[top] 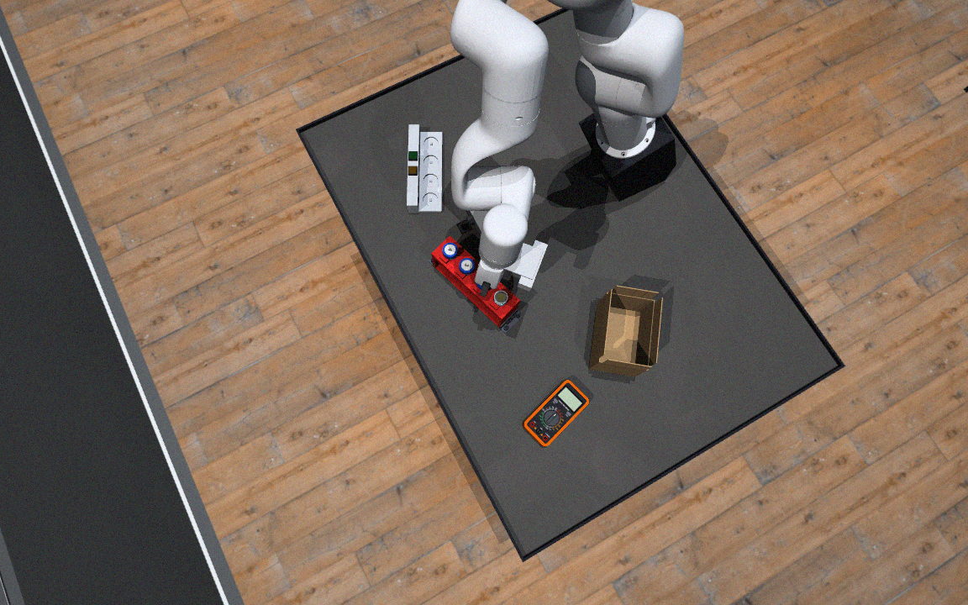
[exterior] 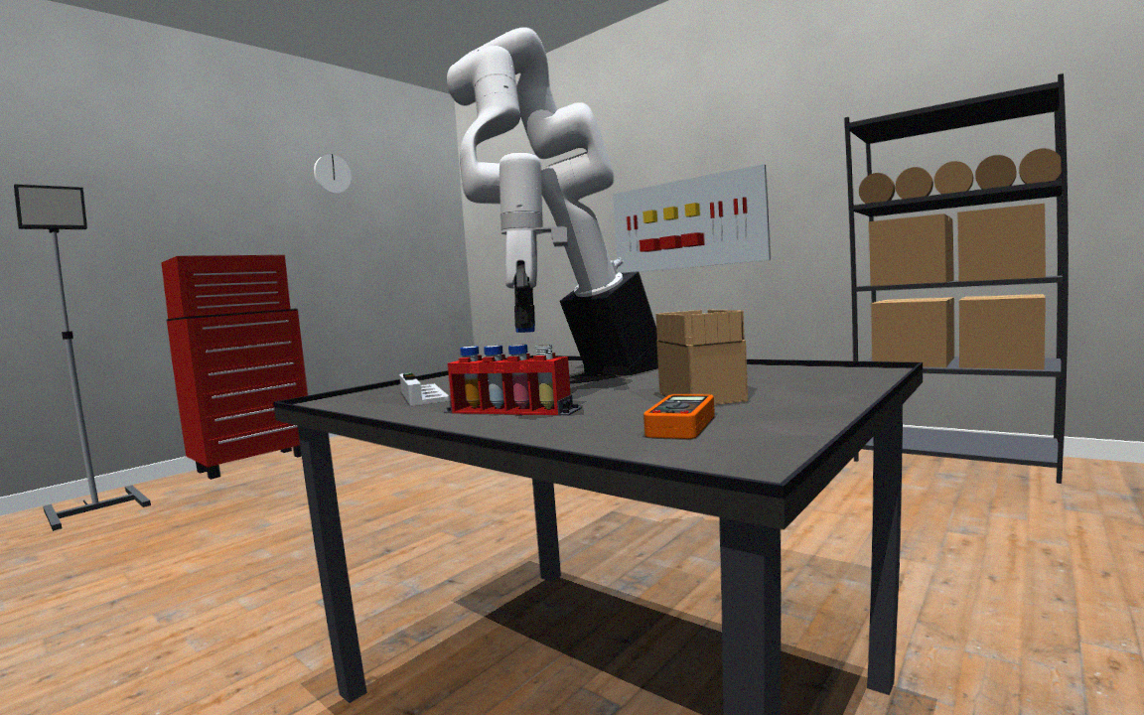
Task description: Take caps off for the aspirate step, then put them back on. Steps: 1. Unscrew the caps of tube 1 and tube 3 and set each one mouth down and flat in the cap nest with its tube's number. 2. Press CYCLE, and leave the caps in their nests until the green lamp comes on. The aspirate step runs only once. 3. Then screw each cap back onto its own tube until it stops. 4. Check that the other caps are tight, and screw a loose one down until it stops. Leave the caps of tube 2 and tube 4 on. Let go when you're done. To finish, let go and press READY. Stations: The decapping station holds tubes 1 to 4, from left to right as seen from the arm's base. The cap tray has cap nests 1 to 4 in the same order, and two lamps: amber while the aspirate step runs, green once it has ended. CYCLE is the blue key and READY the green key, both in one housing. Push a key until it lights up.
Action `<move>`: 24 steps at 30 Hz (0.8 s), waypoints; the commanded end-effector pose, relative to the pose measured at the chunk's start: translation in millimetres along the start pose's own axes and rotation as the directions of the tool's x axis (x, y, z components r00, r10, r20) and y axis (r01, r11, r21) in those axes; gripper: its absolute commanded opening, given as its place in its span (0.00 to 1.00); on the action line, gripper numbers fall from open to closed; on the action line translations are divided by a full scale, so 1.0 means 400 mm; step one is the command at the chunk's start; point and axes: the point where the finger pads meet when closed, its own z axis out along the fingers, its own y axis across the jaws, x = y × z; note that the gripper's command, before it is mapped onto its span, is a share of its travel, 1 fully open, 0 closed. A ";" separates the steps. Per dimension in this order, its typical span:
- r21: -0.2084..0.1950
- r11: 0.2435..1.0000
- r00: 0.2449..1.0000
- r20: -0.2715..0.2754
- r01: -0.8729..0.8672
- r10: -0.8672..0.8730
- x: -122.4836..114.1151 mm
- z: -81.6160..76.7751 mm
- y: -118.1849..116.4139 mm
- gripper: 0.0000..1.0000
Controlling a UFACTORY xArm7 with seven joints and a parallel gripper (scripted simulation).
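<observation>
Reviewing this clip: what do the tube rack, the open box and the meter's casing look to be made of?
Tube rack: glossy red, hard-edged frame, probably moulded plastic, possibly painted metal. Open box: matte tan walls with folded flaps, reads as corrugated cardboard. Meter: thick orange rounded shell, likely a rubbery or plastic boot around a dark face. The gripper holds a blue cap, seemingly smooth plastic.

White robot arm [exterior: 504,115] over a dark grey desk [exterior: 789,426]. A red tube rack [exterior: 509,393] holds tubes with yellow, pale blue, pink and yellow contents, three capped blue. Orange multimeter [exterior: 678,415]; brown cardboard box [exterior: 700,356]; white cap tray [top: 430,171].
</observation>
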 end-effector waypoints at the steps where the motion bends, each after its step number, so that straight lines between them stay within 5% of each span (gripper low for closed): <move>1: -0.009 0.962 0.961 -0.039 0.273 -0.273 -0.056 -0.003 -0.037 0.00; 4: -0.013 0.927 0.926 -0.040 0.376 -0.376 -0.100 -0.001 -0.070 0.00; 24: -0.012 0.927 0.926 -0.040 0.376 -0.376 -0.374 0.010 -0.282 0.00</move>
